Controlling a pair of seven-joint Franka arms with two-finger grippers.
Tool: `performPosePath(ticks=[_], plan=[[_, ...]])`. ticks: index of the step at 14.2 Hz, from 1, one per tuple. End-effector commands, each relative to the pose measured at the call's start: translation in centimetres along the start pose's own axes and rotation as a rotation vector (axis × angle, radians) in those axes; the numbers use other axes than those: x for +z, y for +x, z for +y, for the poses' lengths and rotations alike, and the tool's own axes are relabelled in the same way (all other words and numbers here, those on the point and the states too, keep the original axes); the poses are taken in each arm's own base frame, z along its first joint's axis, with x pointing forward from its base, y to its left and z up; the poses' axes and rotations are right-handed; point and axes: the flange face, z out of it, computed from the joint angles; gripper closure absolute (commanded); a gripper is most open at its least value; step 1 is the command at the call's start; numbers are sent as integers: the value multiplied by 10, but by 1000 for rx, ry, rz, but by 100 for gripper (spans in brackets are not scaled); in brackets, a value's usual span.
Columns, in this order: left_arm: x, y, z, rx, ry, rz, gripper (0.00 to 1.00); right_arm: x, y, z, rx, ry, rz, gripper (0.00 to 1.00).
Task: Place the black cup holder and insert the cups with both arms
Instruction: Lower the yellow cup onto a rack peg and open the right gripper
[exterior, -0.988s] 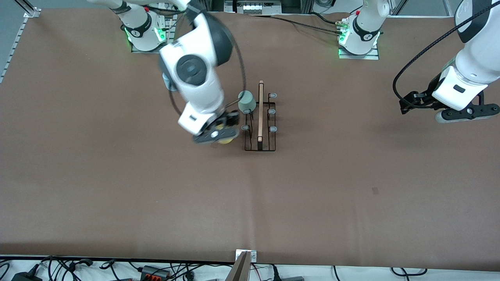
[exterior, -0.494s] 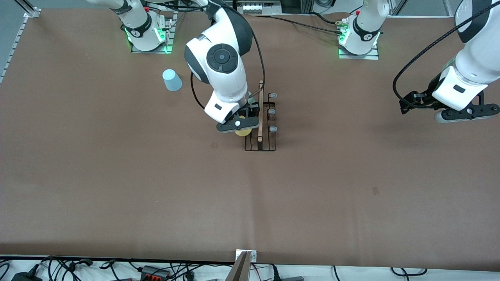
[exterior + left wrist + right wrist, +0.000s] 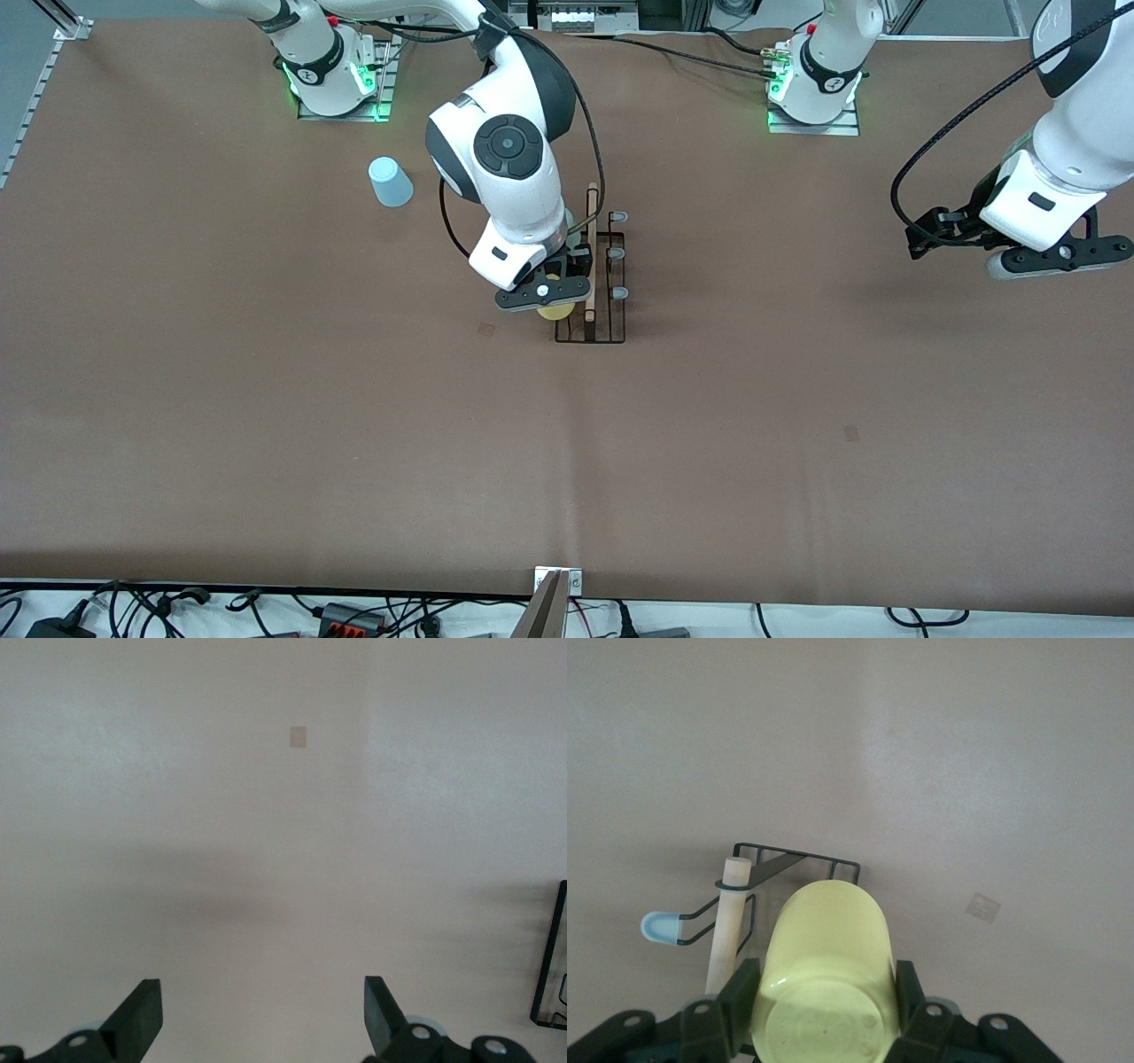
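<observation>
The right end effector [image 3: 543,293] grips the small yellow plastic cup [image 3: 827,979] over the thin black wire cup holder [image 3: 592,266]; a misaligned descent could miss the peg or tip the holder. The left end effector [image 3: 263,1019] waits open over the brown worktop [image 3: 709,443].

Even overhead light, soft shadows (faint) — wrist views perhaps slightly washed out.

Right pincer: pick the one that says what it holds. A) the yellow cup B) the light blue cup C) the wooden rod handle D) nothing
A: the right pincer is shut on the yellow cup over the black cup holder, while the light blue cup stands alone on the table toward the right arm's base.
</observation>
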Motion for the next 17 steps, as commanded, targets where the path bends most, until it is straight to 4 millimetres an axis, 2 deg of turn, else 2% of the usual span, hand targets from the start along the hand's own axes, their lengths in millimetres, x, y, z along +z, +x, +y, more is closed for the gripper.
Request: performPosePath(ticks=[1, 12, 14, 15, 16, 17], plan=[[-5, -3, -3, 11, -18, -1, 0, 5, 1, -5, 3, 1, 9, 73], [-5, -3, -3, 11, -18, -1, 0, 44, -5, -11, -17, -24, -37, 73], [-5, -3, -3, 11, -18, -1, 0, 46, -5, -11, -17, -25, -38, 71], [-5, -3, -3, 11, -18, -1, 0, 51, -7, -13, -16, -27, -46, 49], [-5, -3, -3, 11, -18, -1, 0, 52, -8, -15, -5, -27, -47, 0], [-5, -3, -3, 11, -18, -1, 0, 51, -9, -17, -8, -22, -43, 0]])
